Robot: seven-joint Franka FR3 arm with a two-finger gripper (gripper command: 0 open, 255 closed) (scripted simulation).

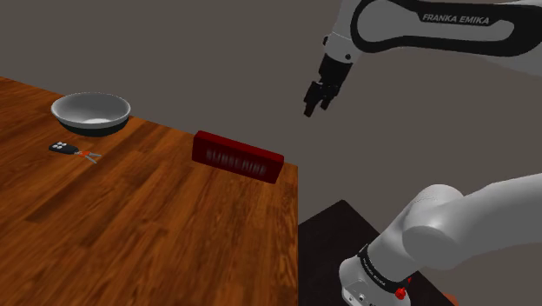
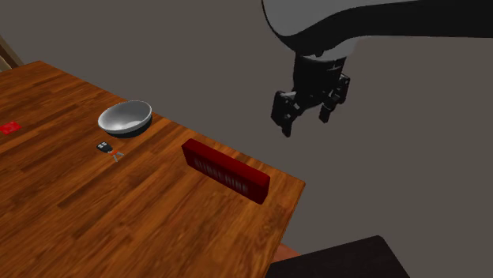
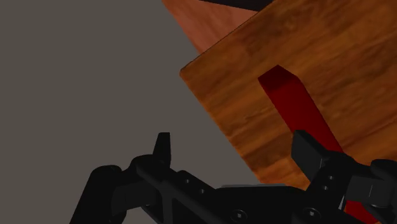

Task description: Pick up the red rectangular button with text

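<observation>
Red rectangular button (image 1: 237, 156) stands near the wooden table's (image 1: 130, 226) corner, its pale lettering unreadable to me; my gripper (image 1: 317, 105) hangs spread wide, empty, above; arm (image 1: 408, 22) reads FRANKA EMIKA.

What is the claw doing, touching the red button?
Apart. In the second exterior view the gripper hangs up in the air, with plain grey background showing between it and the red button.
</observation>
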